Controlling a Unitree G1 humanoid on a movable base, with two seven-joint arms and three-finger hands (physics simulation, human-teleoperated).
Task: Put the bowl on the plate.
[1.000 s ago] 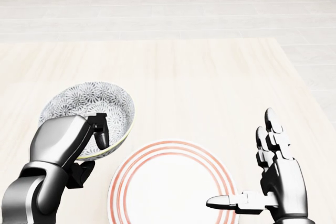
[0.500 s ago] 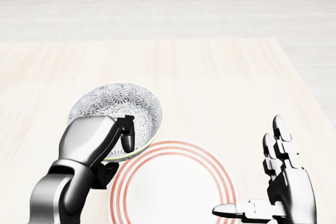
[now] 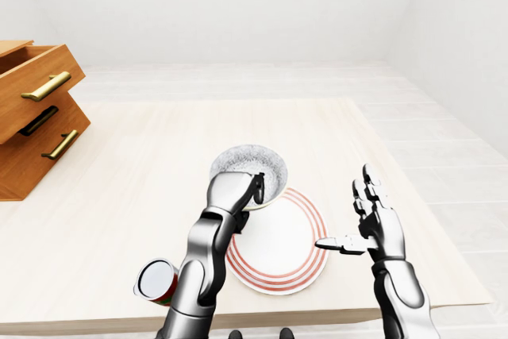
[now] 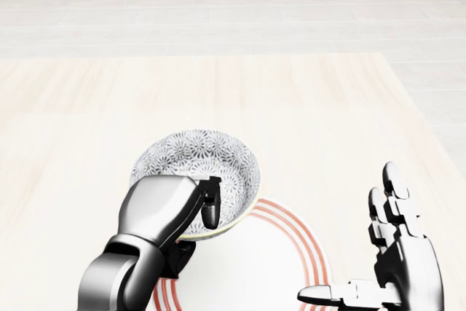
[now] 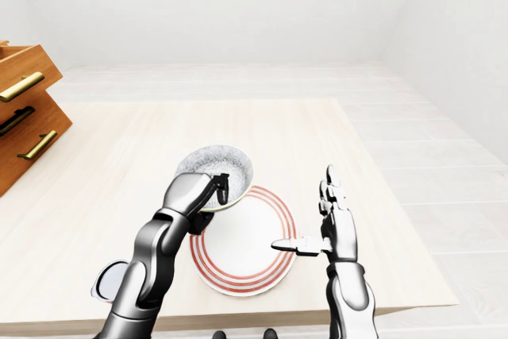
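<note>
A grey-and-white patterned bowl [image 4: 198,167] hangs tilted over the upper left part of the white plate with red rings [image 4: 287,253], as seen in the head view. My left hand [image 4: 195,234] is shut on the bowl's near rim, thumb inside and fingers underneath. The bowl and this hand hide the plate's left side. Whether the bowl touches the plate cannot be told. My right hand [image 4: 351,245] stands open at the plate's right edge, fingers upright and thumb pointing left, holding nothing.
The light wooden table [image 3: 119,188] carries a wooden drawer unit [image 3: 36,117] with brass handles at the far left of the left-eye view. A red-sided can [image 3: 156,281] lies by the table's bottom edge, beside my left forearm.
My left hand has carried the bowl to the right, from beside the plate to over its upper left part. The right hand has sunk slightly lower in the head view.
</note>
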